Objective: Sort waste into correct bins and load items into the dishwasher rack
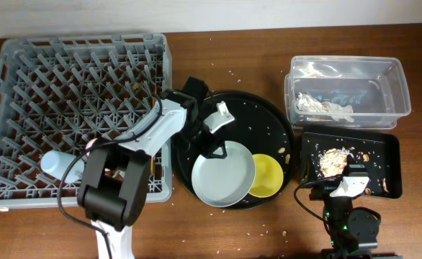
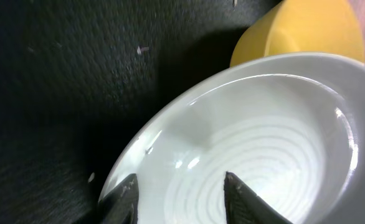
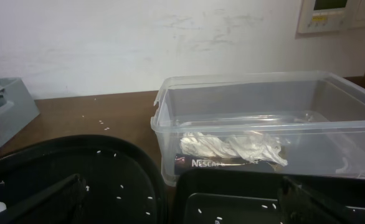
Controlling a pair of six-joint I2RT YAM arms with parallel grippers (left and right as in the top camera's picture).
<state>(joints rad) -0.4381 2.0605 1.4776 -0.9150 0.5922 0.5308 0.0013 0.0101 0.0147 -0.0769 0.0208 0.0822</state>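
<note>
The pale grey-green plate (image 1: 224,178) lies on the large round black tray (image 1: 265,115), with the yellow bowl (image 1: 267,175) against its right edge. My left gripper (image 1: 212,147) is open just above the plate's upper-left rim; the left wrist view shows both fingertips (image 2: 179,193) spread over the plate (image 2: 263,137), with the bowl (image 2: 301,31) behind. The light blue cup (image 1: 56,164) lies in the grey dishwasher rack (image 1: 24,50). The napkin and wrapper (image 1: 326,108) lie in the clear tub (image 1: 394,79), also in the right wrist view (image 3: 232,148). Food scraps (image 1: 333,158) lie in the shallow black tray (image 1: 384,144). My right gripper (image 1: 351,180) is open over that tray's front edge (image 3: 232,186).
Crumbs are scattered on the round tray and the wooden table (image 1: 225,234). The rack's front right corner (image 1: 164,191) sits close to the round tray. The wall rises behind the tub (image 3: 170,37). The pink cup and chopsticks do not show clearly.
</note>
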